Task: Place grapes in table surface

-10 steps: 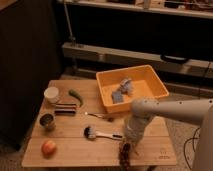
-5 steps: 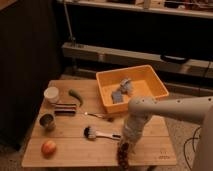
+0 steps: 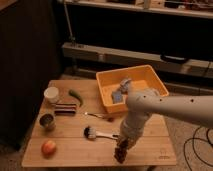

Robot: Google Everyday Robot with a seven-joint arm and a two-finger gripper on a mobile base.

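Arm (image 3: 165, 107) white, coming in from right, bent down toward front edge of table surface (image 3: 150, 145). Gripper (image 3: 122, 144) over that edge, pointing downward, just right of centre. Grapes (image 3: 120, 154) directly beneath gripper tip, dark reddish lump at front lip of the tabletop (touching the wood or hanging above it: cannot tell). Gripper meeting top of the bunch; clamped on it.

Elsewhere on the planks:
- orange bin (image 3: 150, 75) at back right, greyish items (image 3: 120, 92) inside
- white cup (image 3: 51, 94) back left, green vegetable (image 3: 76, 96) just beside it
- metal can (image 3: 47, 121) at left edge
- apple (image 3: 48, 148) front left corner, well apart from grapes
- brush (image 3: 92, 132) near centre, handle toward arm
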